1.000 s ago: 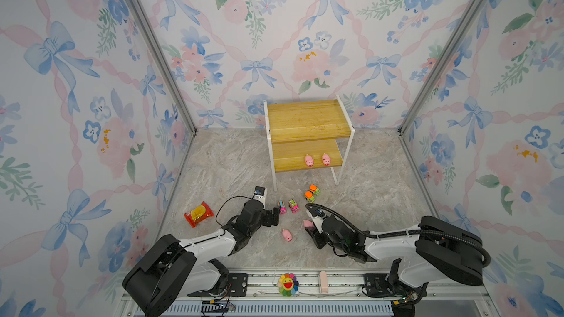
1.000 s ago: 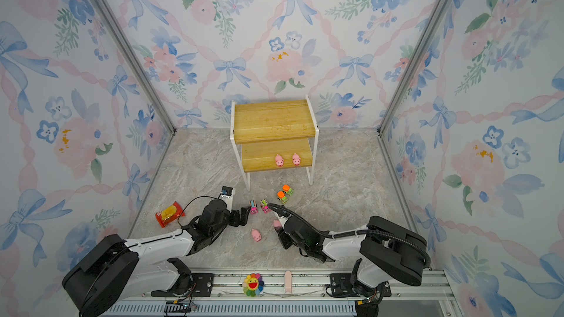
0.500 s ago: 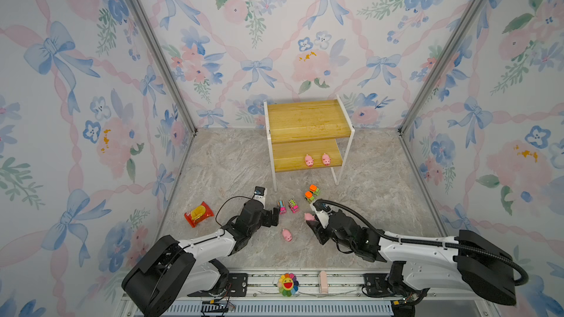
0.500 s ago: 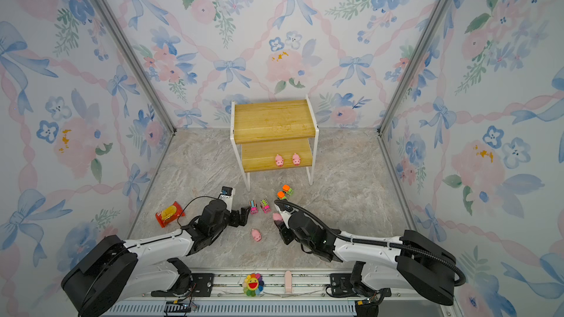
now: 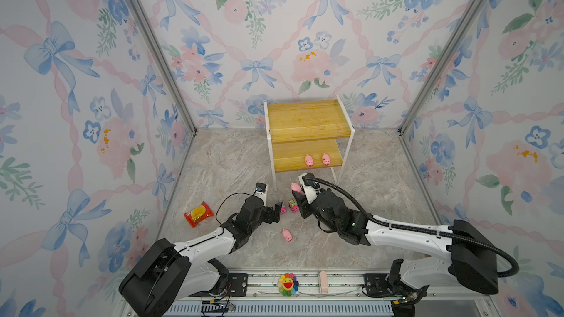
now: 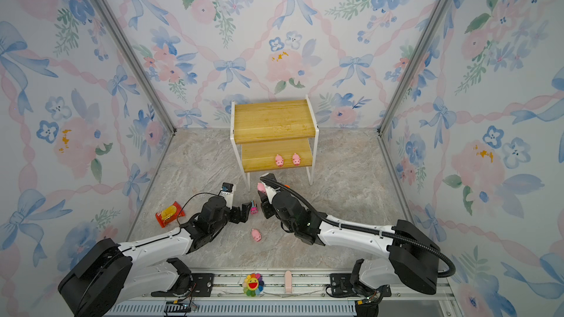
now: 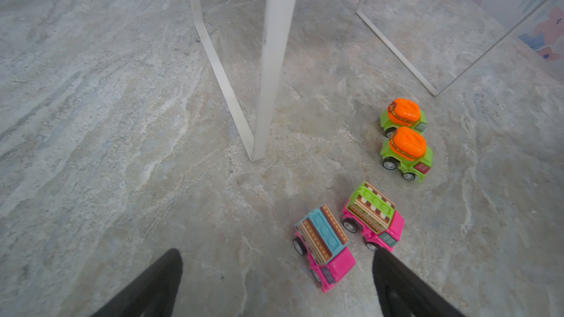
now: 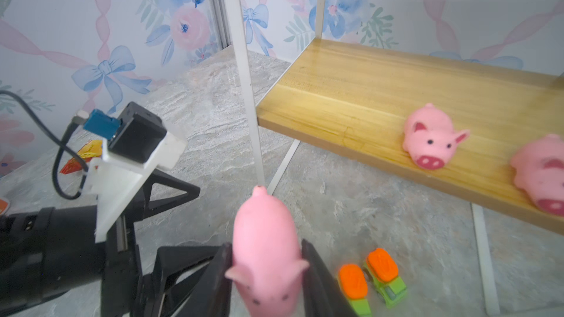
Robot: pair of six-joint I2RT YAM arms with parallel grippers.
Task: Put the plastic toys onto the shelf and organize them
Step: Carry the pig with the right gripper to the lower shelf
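Note:
My right gripper (image 8: 265,243) is shut on a pink pig (image 8: 265,248), held above the floor just before the shelf's (image 5: 308,123) lower board (image 8: 381,102); both top views show it (image 5: 295,187) (image 6: 261,186). Two pigs (image 5: 309,160) (image 5: 326,159) lie on that board. Another pig (image 5: 287,235) rests on the floor. My left gripper (image 7: 276,251) hangs open low over the floor, a pink truck (image 7: 323,248) just ahead of its fingertips and a second pink truck (image 7: 374,218) beside it. Two green trucks (image 7: 403,117) (image 7: 407,154) stand further on.
A red snack packet (image 5: 199,214) lies on the floor to the left. A rainbow flower (image 5: 287,283) sits on the front rail. The shelf's white front leg (image 7: 271,56) stands close ahead of the left gripper. Patterned walls close in three sides.
My right arm has lifted the pig off the floor and carried it away from the front rail toward the shelf's lower board. The left arm has stayed put.

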